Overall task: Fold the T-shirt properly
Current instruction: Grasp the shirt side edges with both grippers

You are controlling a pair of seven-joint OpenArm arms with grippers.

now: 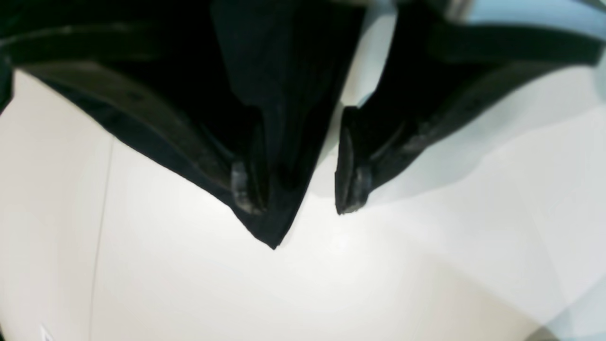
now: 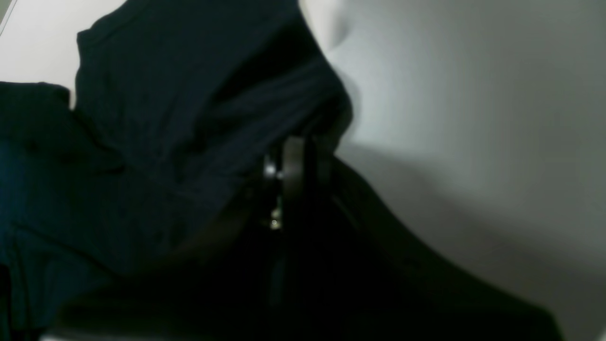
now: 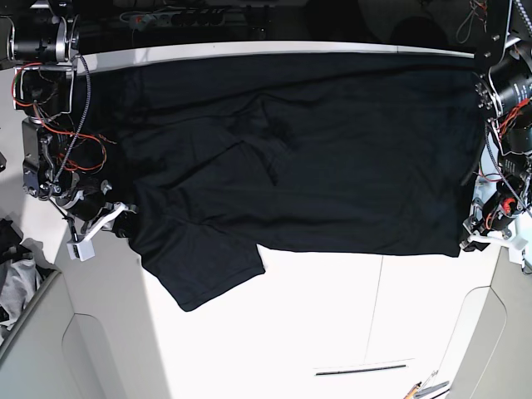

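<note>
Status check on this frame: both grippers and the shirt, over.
Left gripper open, corner of T-shirt beneath and between the fingers. Right gripper buried in fabric, most likely clamped on it. Shirt spread across table, unfolded.

A white table (image 3: 332, 332) with a faint vertical seam and a dark narrow slot (image 3: 362, 370) near its front edge, brightly and evenly lit. At far left, a grey-white-and-black cloth pile (image 3: 12, 274) beside a pale curved panel (image 3: 37, 332)
</note>
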